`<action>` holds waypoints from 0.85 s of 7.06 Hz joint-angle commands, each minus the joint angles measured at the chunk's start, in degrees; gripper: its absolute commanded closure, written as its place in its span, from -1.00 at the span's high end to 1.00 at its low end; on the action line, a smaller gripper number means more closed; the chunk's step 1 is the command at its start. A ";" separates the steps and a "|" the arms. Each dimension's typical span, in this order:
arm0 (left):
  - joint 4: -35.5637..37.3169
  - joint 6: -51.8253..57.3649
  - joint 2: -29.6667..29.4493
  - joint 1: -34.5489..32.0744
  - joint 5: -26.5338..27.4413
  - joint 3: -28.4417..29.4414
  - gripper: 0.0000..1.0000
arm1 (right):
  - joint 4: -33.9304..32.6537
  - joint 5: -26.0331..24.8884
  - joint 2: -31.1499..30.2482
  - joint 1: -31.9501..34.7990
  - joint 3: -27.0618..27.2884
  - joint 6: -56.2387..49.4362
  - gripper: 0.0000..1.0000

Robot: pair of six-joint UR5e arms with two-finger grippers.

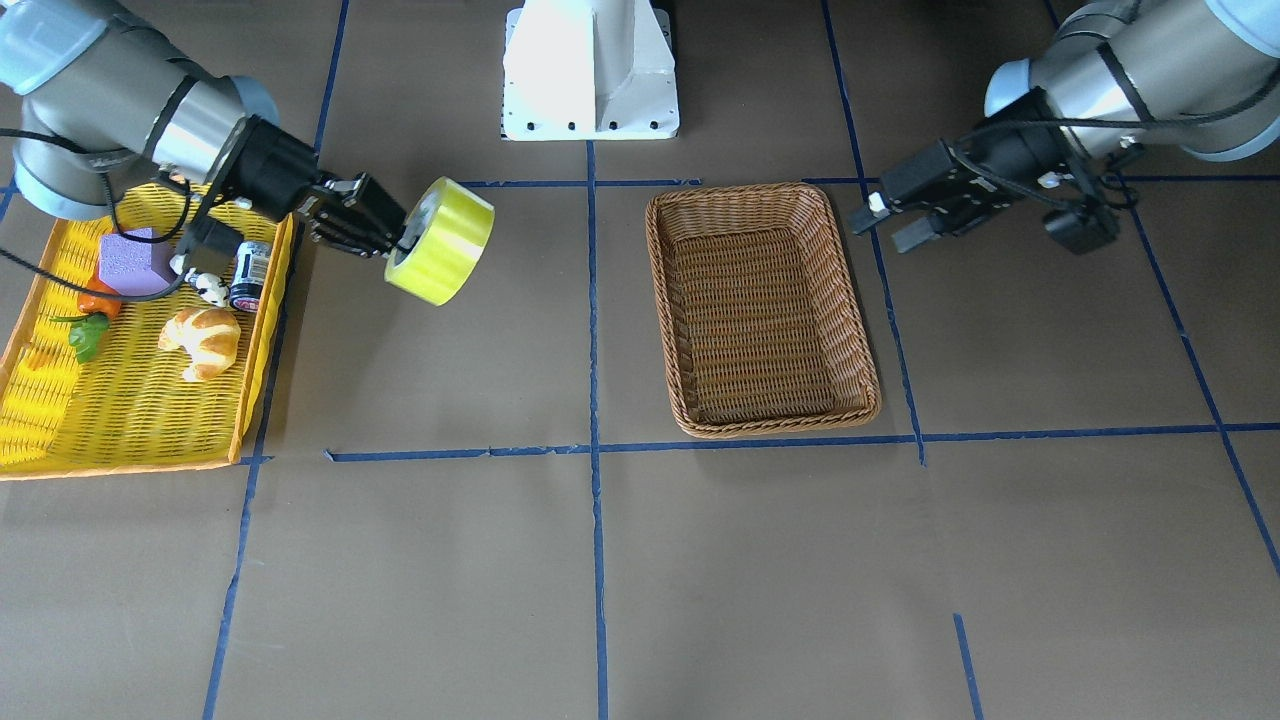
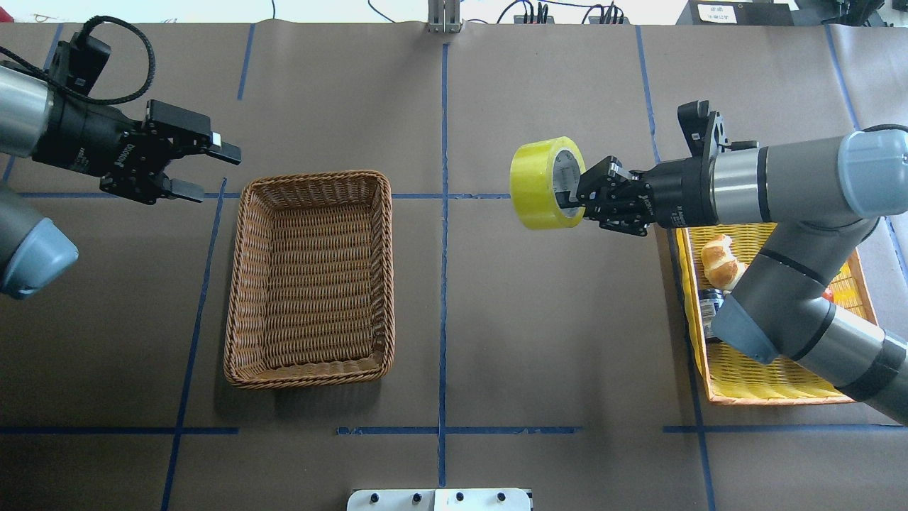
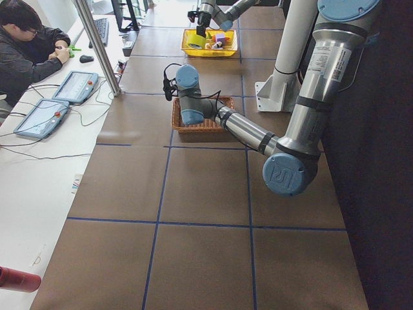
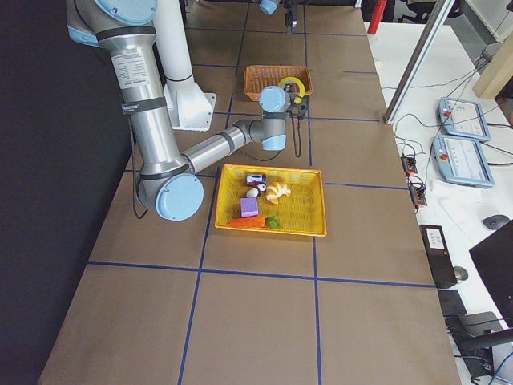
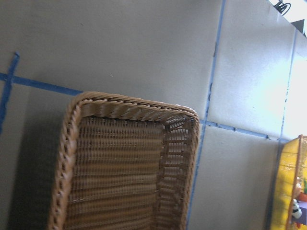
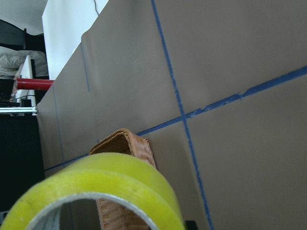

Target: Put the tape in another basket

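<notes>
Right gripper (image 2: 573, 195) clamps the tape (image 2: 537, 186) (seemingly by its wall) aloft, well apart from the basket (image 2: 386, 284); left gripper (image 2: 213, 172), fingers spread, hovers near it.

A robotics lab: two silver-grey robot arms (image 2: 780, 177) on a white metal pedestal (image 1: 590, 70), a brown paper-covered table (image 2: 567, 341) gridded with blue tape lines (image 2: 442, 284), and a seated dark-haired operator (image 3: 26, 48) beside grey teach pendants (image 3: 76, 86).

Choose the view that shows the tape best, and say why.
Overhead exterior: the whole tape and the right gripper holding it show clearly. Front-facing is nearly as good. The right wrist view crops it; both side views show it tiny; the left wrist view misses it.
</notes>
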 commanded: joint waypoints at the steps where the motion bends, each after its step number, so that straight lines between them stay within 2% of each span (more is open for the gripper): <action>1: -17.40 -17.04 -0.72 8.56 10.37 -0.03 1.00 | 4.42 -1.27 1.93 -2.69 2.04 6.36 -0.96; 3: -26.66 -26.89 -2.28 13.25 17.68 0.06 1.00 | 8.99 -2.32 2.90 -5.75 2.31 6.47 -0.98; 6: -32.22 -31.43 -5.02 18.26 27.00 -0.20 1.00 | 14.17 -9.69 3.87 -13.66 2.49 6.47 -0.98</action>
